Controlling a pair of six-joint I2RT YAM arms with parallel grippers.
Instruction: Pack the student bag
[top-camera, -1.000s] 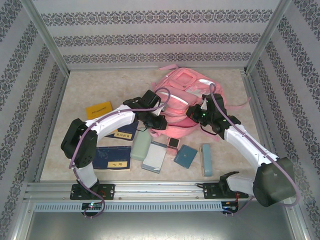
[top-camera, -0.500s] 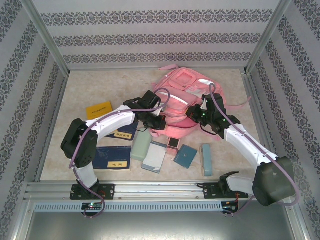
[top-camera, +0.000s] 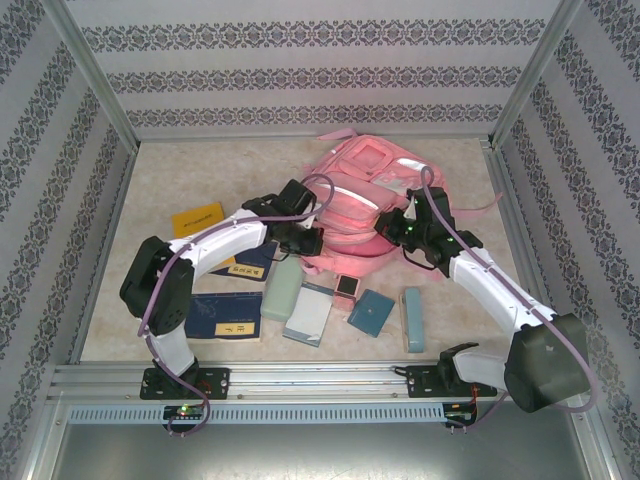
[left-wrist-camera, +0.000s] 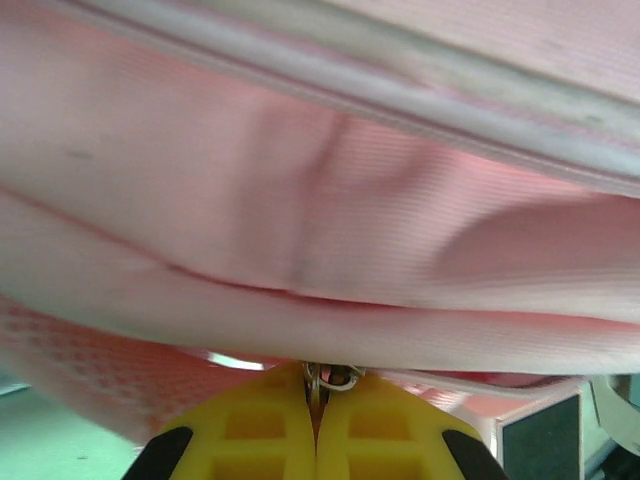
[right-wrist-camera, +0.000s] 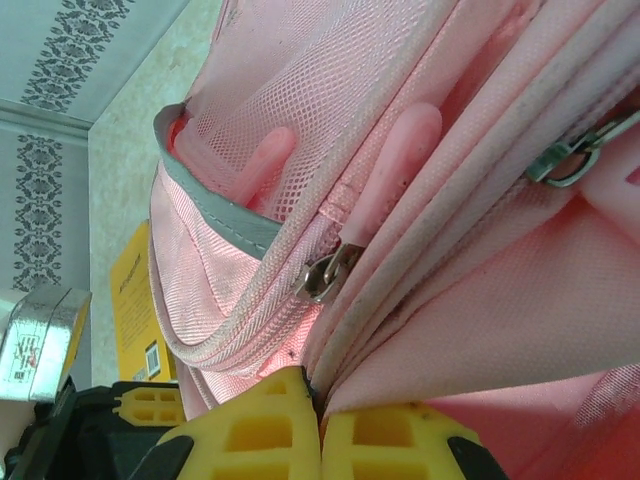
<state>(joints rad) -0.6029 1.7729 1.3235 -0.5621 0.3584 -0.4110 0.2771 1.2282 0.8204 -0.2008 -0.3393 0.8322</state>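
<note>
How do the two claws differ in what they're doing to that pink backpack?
The left gripper pinches a small metal zip ring. The right gripper pinches a fabric fold of the student bag, with a zip pull beside it untouched. From above, the left gripper meets the bag at its near left edge and the right gripper at its right side. Both are shut, yellow fingers pressed together.
</note>
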